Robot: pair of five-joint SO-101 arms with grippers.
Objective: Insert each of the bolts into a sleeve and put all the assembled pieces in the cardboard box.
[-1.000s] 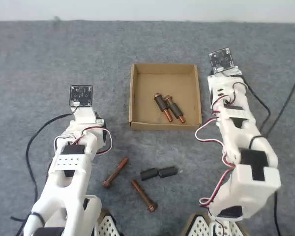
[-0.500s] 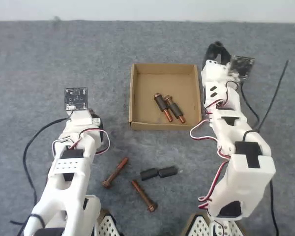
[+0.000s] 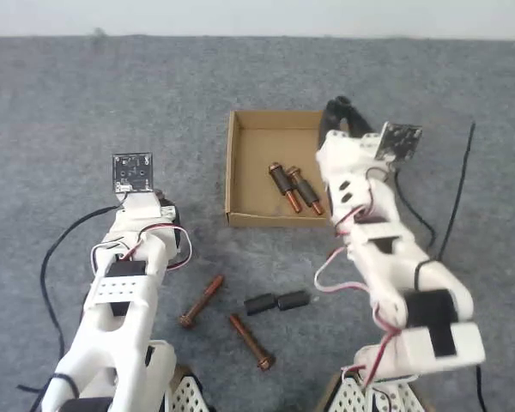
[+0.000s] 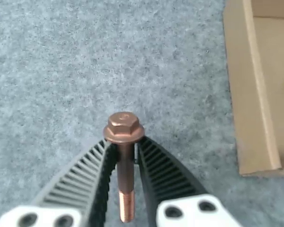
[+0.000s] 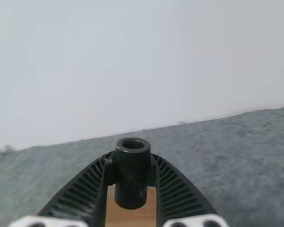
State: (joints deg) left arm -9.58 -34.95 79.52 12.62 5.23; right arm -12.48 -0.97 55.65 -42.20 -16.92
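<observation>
Over the far right corner of the shallow brown cardboard box (image 3: pixel 275 220), the right gripper (image 3: pixel 340 112) has its ribbed black fingers (image 5: pixel 90 184) closed narrowly on a short black cylindrical sleeve (image 5: pixel 131 172). The sleeve's open bore faces away from the wrist, and a patch of the box's brown shows just beneath it.

Left of the box and well apart from it, the left gripper (image 4: pixel 125 142) clamps a copper-coloured hex-head bolt (image 4: pixel 124 128) by the shank. Its fingers (image 4: pixel 85 175) are drawn tight just under the head, with the threaded end toward the wrist, above the grey carpet-like worktop (image 3: pixel 69 103).

Inside the box, toward its near right part, lies one assembled piece (image 3: pixel 282 184), a copper bolt through a black sleeve. A second assembled piece (image 3: pixel 304 190) lies just beside it, at the same slant.

On the worktop on the near side of the box, a loose black sleeve (image 3: pixel 259 303) and another loose black sleeve (image 3: pixel 293 299) lie end to end. Near them, further to the box's left, a loose copper bolt (image 3: pixel 202 300) lies slanted. Another loose copper bolt (image 3: pixel 251 341) lies farther from the box.
</observation>
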